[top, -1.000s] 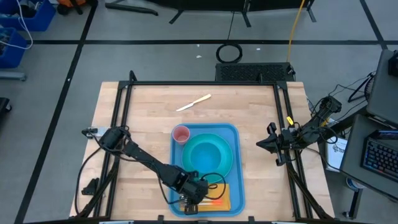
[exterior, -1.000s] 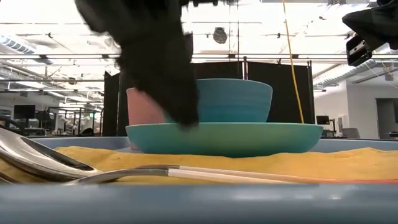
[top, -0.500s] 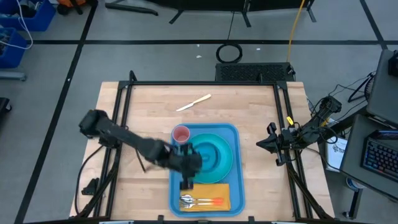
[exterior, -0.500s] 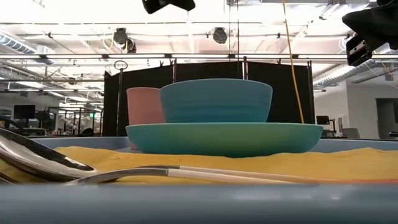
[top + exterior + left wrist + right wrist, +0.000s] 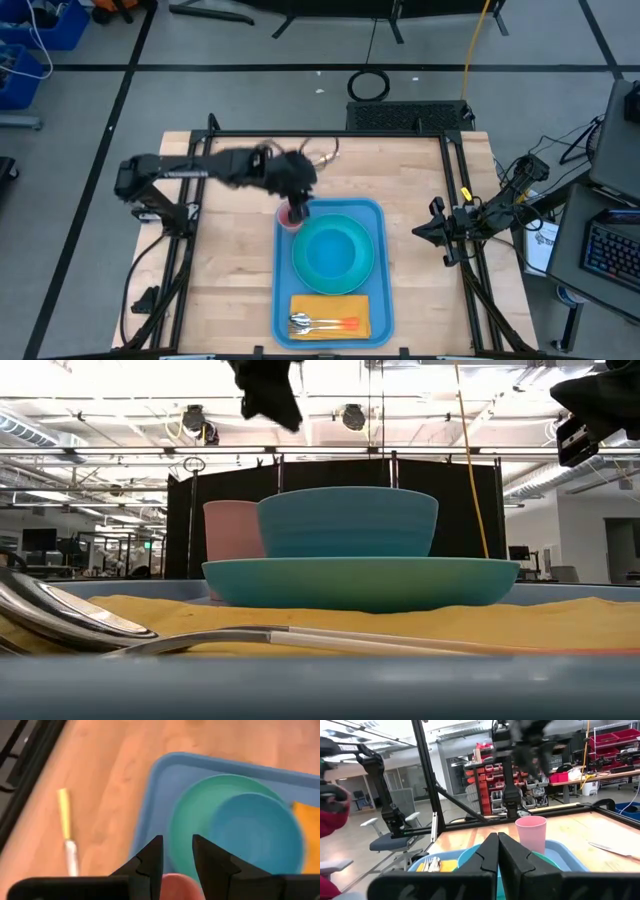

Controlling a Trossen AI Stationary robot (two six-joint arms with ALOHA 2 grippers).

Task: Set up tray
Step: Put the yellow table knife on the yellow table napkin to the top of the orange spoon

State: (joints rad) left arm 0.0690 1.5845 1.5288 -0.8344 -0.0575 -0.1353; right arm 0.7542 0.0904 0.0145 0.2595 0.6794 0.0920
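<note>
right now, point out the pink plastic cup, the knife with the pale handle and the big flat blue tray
pink plastic cup (image 5: 530, 834): right wrist view, on its side wall
knife with the pale handle (image 5: 64, 812): left wrist view, on the handle
big flat blue tray (image 5: 380, 290): high view, on the bare right rim

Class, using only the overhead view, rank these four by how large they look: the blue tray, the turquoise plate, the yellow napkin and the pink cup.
1. blue tray
2. turquoise plate
3. yellow napkin
4. pink cup, smallest, though the left arm's tool hides part of it.
</note>
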